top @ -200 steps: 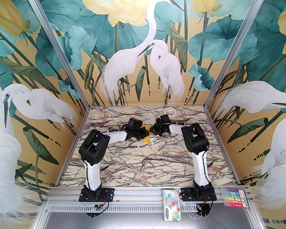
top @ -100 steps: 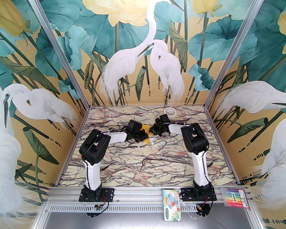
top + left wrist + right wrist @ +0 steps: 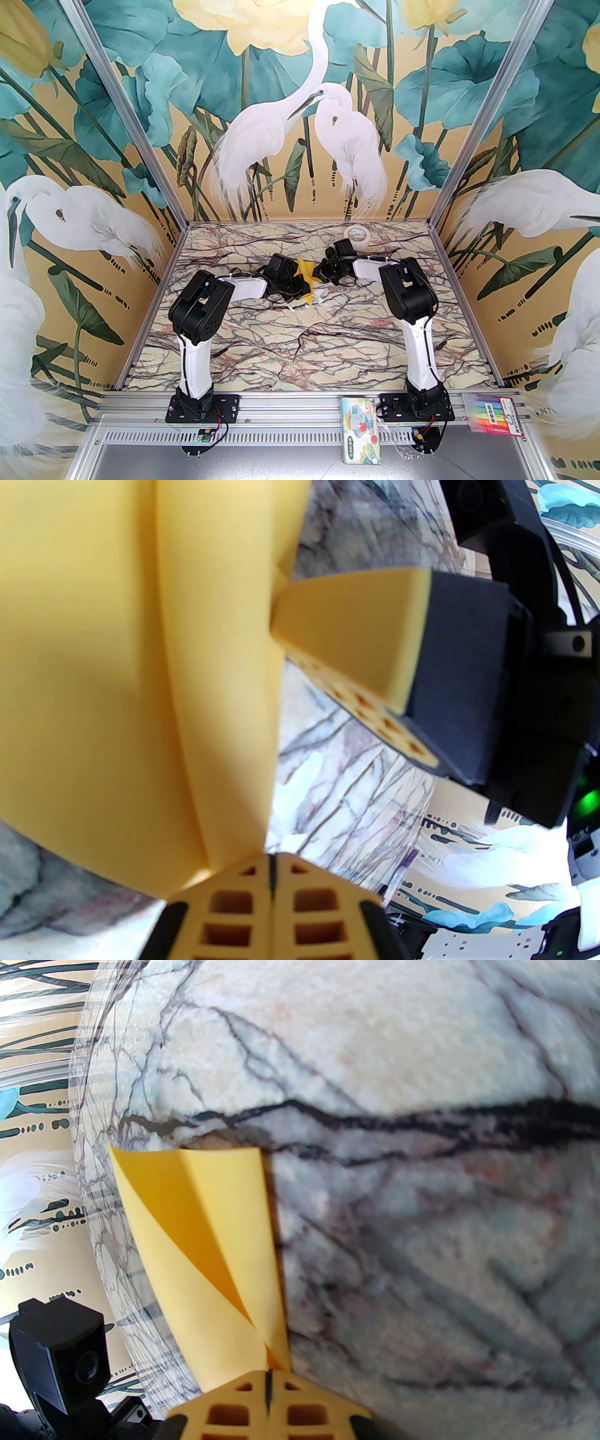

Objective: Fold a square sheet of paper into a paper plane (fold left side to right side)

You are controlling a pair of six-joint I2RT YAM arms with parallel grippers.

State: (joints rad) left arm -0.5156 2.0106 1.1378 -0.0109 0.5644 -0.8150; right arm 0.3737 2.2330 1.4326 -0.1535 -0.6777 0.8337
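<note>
**Left gripper** [image 3: 272, 871]: the fingers are pressed together with no gap between the yellow pads, pinching one end of the square sheet of paper [image 3: 117, 667].

**Right gripper** [image 3: 268, 1382]: this one is likewise closed. Its pads meet on the sheet at the spot where two layers of paper run together into the pinch. In the left wrist view, one yellow finger [image 3: 347, 634] of the right gripper reaches the sheet's right-hand edge from the side.

**Overhead view:** the two grippers face one another, fingertip to fingertip, and the sheet is held between them.

**Sheet:** it is bright yellow and not flat. It is bent over on itself in a loose curl, with one flap arching over the other, and no sharp crease can be made out. In the right wrist view it fans outward from the pinch and casts a shadow on the marble table [image 3: 422, 1077]. Whether its far edge touches the surface cannot be told.

**Beyond the right gripper**, toward the back wall, a cream tape roll [image 3: 357, 233] lies on the table, apart from the sheet.

**Well in front of both grippers**, on the aluminium rail [image 3: 290, 403] beside the right arm's base, a clear case [image 3: 497, 413] holds a row of coloured marker pens. A printed pack [image 3: 363, 429] lies to its left.
</note>
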